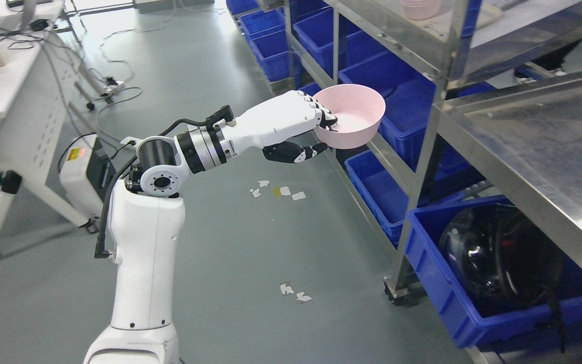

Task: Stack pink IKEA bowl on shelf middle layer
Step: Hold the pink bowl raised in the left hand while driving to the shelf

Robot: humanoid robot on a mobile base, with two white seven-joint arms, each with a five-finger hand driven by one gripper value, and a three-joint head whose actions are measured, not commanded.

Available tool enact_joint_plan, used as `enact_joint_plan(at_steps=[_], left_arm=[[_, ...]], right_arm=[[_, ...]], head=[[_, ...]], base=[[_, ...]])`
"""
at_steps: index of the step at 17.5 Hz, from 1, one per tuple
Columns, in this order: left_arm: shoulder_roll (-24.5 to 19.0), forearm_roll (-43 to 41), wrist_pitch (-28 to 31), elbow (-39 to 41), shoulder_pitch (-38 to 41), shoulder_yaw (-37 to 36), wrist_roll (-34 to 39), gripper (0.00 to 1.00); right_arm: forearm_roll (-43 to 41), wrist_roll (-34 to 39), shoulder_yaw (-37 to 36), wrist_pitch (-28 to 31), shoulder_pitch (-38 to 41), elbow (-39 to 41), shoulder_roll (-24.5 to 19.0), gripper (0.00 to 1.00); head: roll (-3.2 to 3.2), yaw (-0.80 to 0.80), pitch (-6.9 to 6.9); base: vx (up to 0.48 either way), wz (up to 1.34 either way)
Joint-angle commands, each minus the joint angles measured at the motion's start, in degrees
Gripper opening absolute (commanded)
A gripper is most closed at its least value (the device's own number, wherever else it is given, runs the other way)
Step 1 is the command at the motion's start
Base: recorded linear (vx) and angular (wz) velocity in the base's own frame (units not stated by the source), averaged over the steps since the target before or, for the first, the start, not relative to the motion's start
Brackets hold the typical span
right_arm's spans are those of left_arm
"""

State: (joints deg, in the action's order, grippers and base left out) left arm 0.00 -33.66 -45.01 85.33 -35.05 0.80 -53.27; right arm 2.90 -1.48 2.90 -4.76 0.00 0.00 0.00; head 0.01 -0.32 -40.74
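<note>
While the left hand (298, 132) is clamped on the near rim of the pink bowl (352, 121), with fingers (316, 112) over the rim from above and the thumb tucked under the wall, the bowl is carried in the air, mouth up and roughly level, off the hand's 3 o'clock side. No right arm is to be seen, so this is a one-hand job.

Outward from there: the metal shelf (425, 60) is met at about 1 o'clock from the bowl, and on the layer up there a second pink bowl (421, 8) is parked, cut off by the top edge. Blue bins (399, 88) are lined up behind and below the held one.

So the stack target probably lies up and to the right, at about 1 o'clock, well apart. The bowl is held lower than that layer, so a lift before any reach-in is probably needed, or the rim gets knocked on the shelf edge.
</note>
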Motion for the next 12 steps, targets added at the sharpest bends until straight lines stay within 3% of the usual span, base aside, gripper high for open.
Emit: enact_joint_plan(at_steps=[1, 12], left_arm=[[-1.0, 0.18, 0.01, 2.56, 2.0, 0.6, -0.25, 0.02], [-1.0, 0.09, 0.01, 2.91, 2.88, 0.69, -0.25, 0.01]], right_arm=[[0.0, -0.01, 0.0, 0.01, 1.23, 1.0, 1.0, 1.0], [0.0, -0.01, 0.0, 0.01, 1.23, 1.0, 1.0, 1.0]], head=[[0.0, 0.0, 0.0], [0.0, 0.0, 0.0]], base=[[-0.004, 0.71], [0.12, 0.46]])
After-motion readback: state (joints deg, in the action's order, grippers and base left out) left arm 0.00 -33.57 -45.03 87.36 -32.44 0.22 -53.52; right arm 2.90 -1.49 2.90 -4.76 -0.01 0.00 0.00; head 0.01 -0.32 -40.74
